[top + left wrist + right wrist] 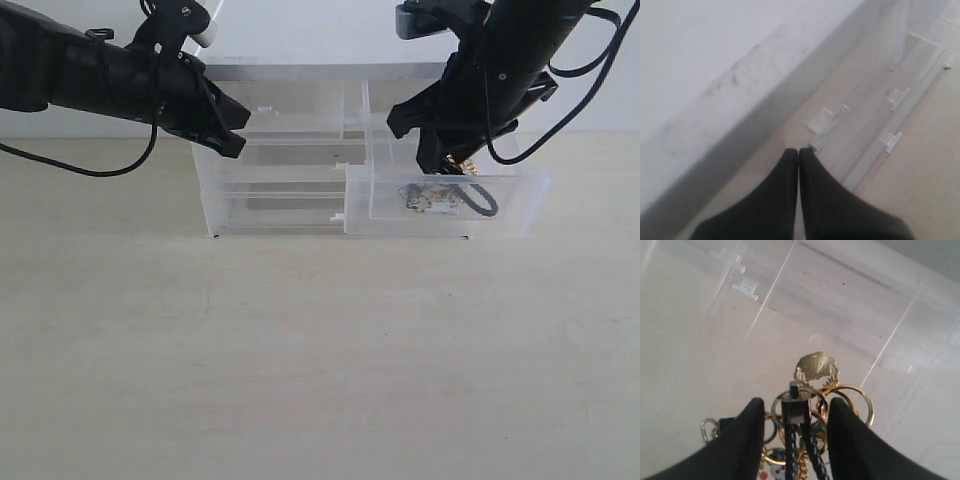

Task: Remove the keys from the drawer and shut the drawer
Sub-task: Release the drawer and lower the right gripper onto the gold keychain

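Observation:
The drawer (520,205), clear frosted plastic, stands pulled out at the right of the cabinet's top pair. The keys (440,197) lie inside it: gold rings, a black cord loop and a tag. My right gripper (440,160) reaches down into the drawer from above. In the right wrist view it (797,401) is open, one finger on each side of the keys (855,400), with the black cord and silver clasp in the gap and a gold charm (816,367) just beyond the tips. My left gripper (232,140) is shut on nothing at the cabinet's upper left corner; its closed tips (799,150) hover beside the cabinet.
The clear plastic cabinet (270,190) stands at the back of a beige table against a white wall. Its left half-width drawer and two full-width drawers are pushed in, and their white tab handles (822,119) show in the left wrist view. Bare table lies in front.

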Robot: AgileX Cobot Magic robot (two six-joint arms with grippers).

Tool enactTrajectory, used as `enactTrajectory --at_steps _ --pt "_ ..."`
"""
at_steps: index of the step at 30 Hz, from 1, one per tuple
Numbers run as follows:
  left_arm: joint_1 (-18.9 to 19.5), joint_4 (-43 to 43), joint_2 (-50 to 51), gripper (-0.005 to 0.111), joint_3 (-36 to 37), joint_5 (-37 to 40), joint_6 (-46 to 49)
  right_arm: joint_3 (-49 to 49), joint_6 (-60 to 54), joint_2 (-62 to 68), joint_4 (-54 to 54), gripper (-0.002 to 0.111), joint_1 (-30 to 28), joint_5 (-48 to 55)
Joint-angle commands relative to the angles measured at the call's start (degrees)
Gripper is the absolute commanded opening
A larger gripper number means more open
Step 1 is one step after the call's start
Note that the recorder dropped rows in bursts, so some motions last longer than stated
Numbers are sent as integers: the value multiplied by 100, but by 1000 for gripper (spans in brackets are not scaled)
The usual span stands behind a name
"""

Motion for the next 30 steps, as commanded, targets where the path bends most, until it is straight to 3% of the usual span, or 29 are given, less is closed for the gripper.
enactTrajectory --at_steps 1,7,24,27,29,30 --pt "55 -359 26 4 -213 -1029 -21 -48 -190 -19 -33 17 1 69" --pt "55 -359 26 4 -213 -1044 -21 -48 -361 -19 -65 -1 1 97" --pt "55 -359 26 4 -213 -1045 -6 -48 -296 -544 -106 0 1 -315" --pt "55 -359 26 4 -213 -1045 -6 -48 -418 -544 -18 12 1 -223" --pt "55 -359 26 4 -213 -1045 -6 -25 -443 -544 75 30 1 -239" --pt "55 -359 26 4 -213 -1045 -6 22 -443 -544 118 44 1 -289"
